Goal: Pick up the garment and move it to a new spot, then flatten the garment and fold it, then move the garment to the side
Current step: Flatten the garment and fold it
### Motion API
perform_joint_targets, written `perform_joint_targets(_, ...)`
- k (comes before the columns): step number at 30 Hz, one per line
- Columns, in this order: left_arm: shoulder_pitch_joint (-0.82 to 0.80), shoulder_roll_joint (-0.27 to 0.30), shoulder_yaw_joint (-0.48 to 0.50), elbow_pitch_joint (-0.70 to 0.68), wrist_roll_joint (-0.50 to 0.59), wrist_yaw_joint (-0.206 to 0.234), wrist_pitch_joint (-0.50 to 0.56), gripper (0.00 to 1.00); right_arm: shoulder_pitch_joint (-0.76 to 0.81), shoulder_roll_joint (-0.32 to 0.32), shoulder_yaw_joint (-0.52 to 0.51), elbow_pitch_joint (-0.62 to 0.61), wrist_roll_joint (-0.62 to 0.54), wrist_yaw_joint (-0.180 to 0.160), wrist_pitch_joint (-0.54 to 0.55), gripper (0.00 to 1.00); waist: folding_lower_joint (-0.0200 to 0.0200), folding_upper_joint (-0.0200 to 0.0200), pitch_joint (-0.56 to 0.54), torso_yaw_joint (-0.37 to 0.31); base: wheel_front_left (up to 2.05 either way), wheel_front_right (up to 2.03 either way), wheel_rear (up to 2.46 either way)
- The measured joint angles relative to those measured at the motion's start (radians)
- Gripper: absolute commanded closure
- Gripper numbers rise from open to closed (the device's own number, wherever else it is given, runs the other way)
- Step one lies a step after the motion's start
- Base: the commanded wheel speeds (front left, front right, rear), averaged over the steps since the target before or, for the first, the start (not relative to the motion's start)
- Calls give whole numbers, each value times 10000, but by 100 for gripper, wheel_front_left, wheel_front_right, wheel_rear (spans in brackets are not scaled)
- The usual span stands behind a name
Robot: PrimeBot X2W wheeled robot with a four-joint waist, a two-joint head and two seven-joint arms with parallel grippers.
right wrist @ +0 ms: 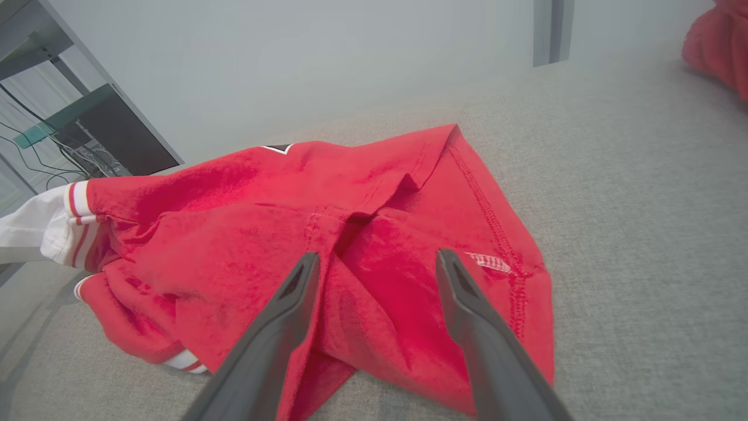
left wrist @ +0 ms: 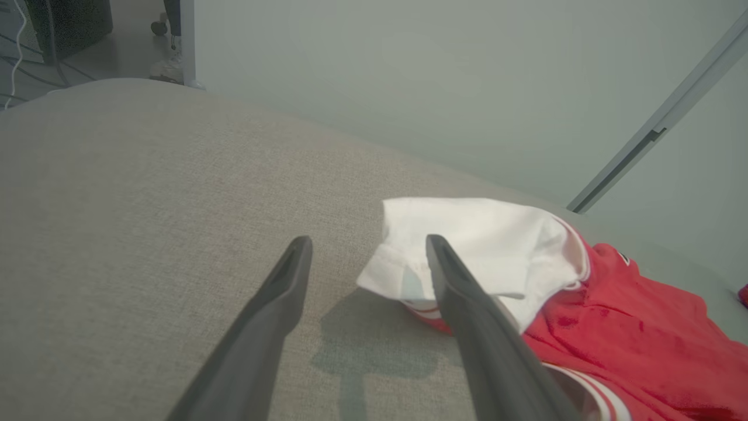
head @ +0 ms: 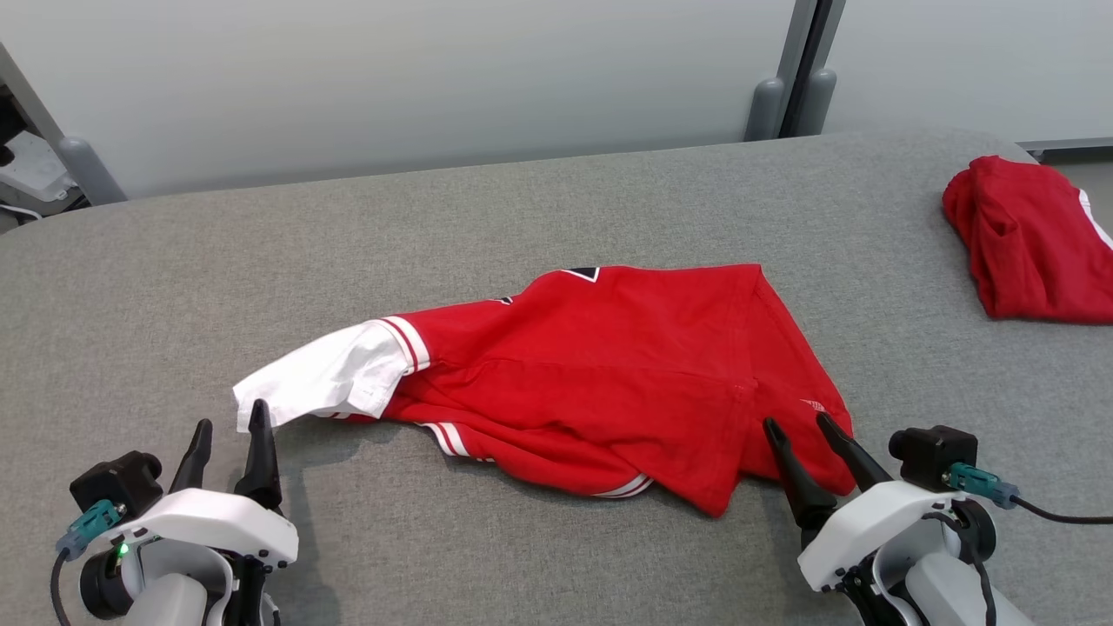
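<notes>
The garment (head: pixel 600 365) is a red shirt with white sleeves and red-and-white striped cuffs, lying rumpled across the middle of the grey surface. Its white sleeve (head: pixel 335 374) reaches left. My left gripper (head: pixel 230 426) stands open just below the sleeve's end; in the left wrist view the sleeve lies beside the left gripper's right finger, nothing held. My right gripper (head: pixel 796 424) is open at the shirt's lower right hem; in the right wrist view the right gripper (right wrist: pixel 377 260) hovers over the red cloth (right wrist: pixel 350 234), empty.
A second red garment (head: pixel 1030 239) lies bunched at the far right edge of the grey padded table (head: pixel 174 278). A pale wall with a grey post (head: pixel 804 69) runs behind the table. Bare fabric surface lies to the left and front.
</notes>
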Motion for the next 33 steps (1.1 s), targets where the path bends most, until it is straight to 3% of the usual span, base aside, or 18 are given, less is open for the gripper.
perform_joint_targets(13, -789, -270, 328, 1114, 272, -372, 6, 0, -8, -40, 33, -82, -82, 2, 0, 0, 0, 0, 144, -150, 0, 0, 0)
perform_joint_targets(14, -859, -272, 328, 1197, 276, -397, 6, 25, -10, -56, 38, -90, -82, 0, 0, 0, 0, 0, 159, -163, 0, 0, 0)
perform_joint_targets(15, -929, -276, 324, 1312, 282, -454, 6, 83, -11, -69, 40, -98, -82, 0, 0, 0, 0, 0, 170, -179, 0, 0, 0)
perform_joint_targets(16, -971, -290, 320, 1419, 278, -529, 6, 100, -11, -81, 46, -104, -82, 0, 0, 0, 0, 0, 177, -195, 0, 0, 0)
perform_joint_targets(23, -975, -324, 265, 1624, 278, -700, 8, 100, -13, -102, 40, -105, -96, 0, 0, 0, 0, 0, 162, -257, 0, 0, 0)
perform_joint_targets(28, -818, -328, 445, 961, 267, -805, 8, 100, -20, 65, 109, -33, 12, 0, 0, 0, 0, 0, 55, -209, 0, 0, 0)
perform_joint_targets(33, -90, -332, 566, 44, 253, -830, 8, 100, -346, 508, 94, 686, 1540, 0, 207, 0, 0, 0, -45, 97, 0, 0, 0)
